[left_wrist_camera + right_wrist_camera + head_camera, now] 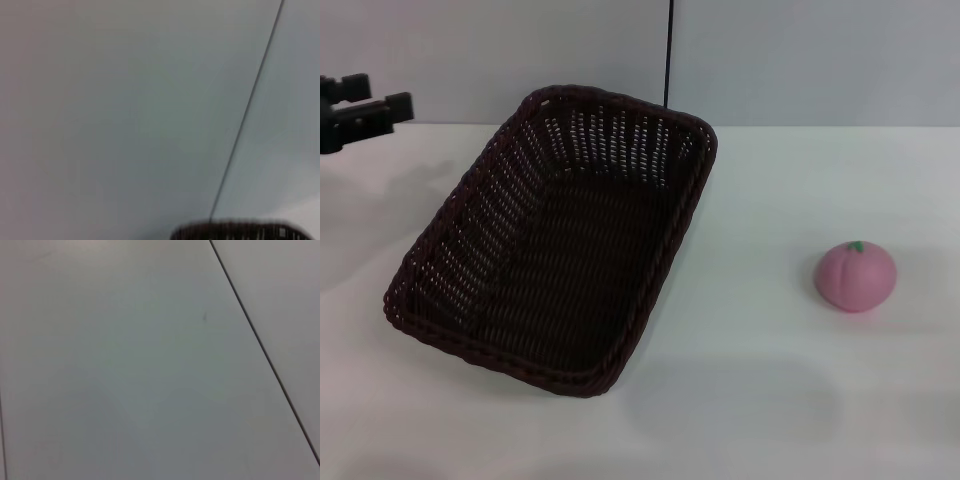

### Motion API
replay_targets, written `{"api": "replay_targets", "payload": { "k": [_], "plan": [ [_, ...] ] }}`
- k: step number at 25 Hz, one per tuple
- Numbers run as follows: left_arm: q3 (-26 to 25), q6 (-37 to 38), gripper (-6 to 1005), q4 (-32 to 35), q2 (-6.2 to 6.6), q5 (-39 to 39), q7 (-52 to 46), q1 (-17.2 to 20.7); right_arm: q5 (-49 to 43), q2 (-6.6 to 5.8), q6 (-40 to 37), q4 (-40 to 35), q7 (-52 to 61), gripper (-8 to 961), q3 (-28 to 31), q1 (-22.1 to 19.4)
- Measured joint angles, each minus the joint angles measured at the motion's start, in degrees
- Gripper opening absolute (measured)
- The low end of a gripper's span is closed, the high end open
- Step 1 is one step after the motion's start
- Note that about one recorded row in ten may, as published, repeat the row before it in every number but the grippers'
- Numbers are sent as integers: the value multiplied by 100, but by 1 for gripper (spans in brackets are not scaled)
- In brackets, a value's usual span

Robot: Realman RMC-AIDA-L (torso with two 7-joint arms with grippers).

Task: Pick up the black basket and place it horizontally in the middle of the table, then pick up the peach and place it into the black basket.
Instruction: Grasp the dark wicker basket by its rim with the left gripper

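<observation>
On desk (770, 400) left-centre: black basket (560, 240) lying skewed, long axis running near-left to far-right, empty. Peach (856, 276) well apart to right. Left end effector (365, 110) at far left, fingers narrowly parted, holding nothing. Right end effector unseen.

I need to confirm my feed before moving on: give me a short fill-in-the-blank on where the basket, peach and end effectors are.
1. The black basket lies at a slant on the table and holds ____.
2. The peach rests on the table on the robot's ____ side of the basket.
3. The only end effector seen in the head view is the ____ one, at the table's far edge, apart from the basket.

Missing words: nothing; right; left
</observation>
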Motion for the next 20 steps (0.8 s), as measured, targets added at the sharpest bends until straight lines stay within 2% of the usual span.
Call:
{"api": "replay_targets", "payload": {
  "k": [5, 9, 14, 20],
  "plan": [
    [21, 666, 630, 716, -5, 1496, -1124, -698, 12, 4, 106, -26, -4, 726, 8, -7],
    [250, 1065, 625, 849, -43, 2623, -1624, -1163, 12, 24, 146, -50, -11, 726, 11, -7],
    [833, 1160, 618, 902, -48, 2978, -2290, -1305, 12, 37, 151, -61, -12, 727, 13, -15],
    [1499, 642, 610, 789, -66, 3364, -2774, -1327, 3, 88, 143, -103, -1, 727, 11, -16]
  ]
}}
